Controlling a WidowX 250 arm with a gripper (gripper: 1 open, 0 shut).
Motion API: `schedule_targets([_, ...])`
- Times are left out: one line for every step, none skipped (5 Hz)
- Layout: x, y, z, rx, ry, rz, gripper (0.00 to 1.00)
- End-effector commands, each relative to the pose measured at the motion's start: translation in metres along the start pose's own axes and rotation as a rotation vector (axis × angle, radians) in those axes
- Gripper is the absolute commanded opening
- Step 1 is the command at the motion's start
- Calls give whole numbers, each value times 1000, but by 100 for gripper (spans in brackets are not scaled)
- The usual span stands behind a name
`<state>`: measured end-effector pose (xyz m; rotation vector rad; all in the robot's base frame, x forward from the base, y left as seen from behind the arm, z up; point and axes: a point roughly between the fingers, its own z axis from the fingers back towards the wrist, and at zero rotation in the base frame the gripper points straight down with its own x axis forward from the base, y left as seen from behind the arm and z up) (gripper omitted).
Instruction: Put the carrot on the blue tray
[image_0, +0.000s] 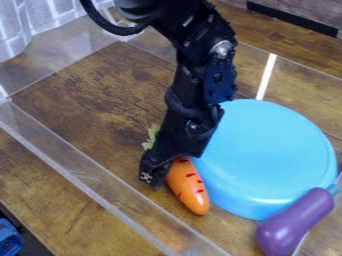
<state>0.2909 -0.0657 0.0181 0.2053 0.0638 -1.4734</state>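
I can read no writing anywhere. Near me, the carrot (189, 187) lies on the wood-grain worktop (94, 110), just beside the tray, its smooth orange tip toward me and its leafy top away, long axis running slightly left as it recedes. My tool (170, 172) is down around its upper part; I cannot tell whether it grips. Right of the tray's (263, 155) near rim sits a glossy eggplant (295, 222).
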Motion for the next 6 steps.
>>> schedule_targets([12, 19, 11, 92, -79, -12, 0])
schedule_targets([8, 19, 10, 93, -81, -25, 0])
schedule_targets([8, 24, 16, 85, -74, 26, 0])
schedule_targets([9, 28, 21, 77, -67, 78, 0])
schedule_targets([14, 22, 21, 76, -70, 61, 0])
schedule_targets([20, 15, 20, 76, -72, 45, 0])
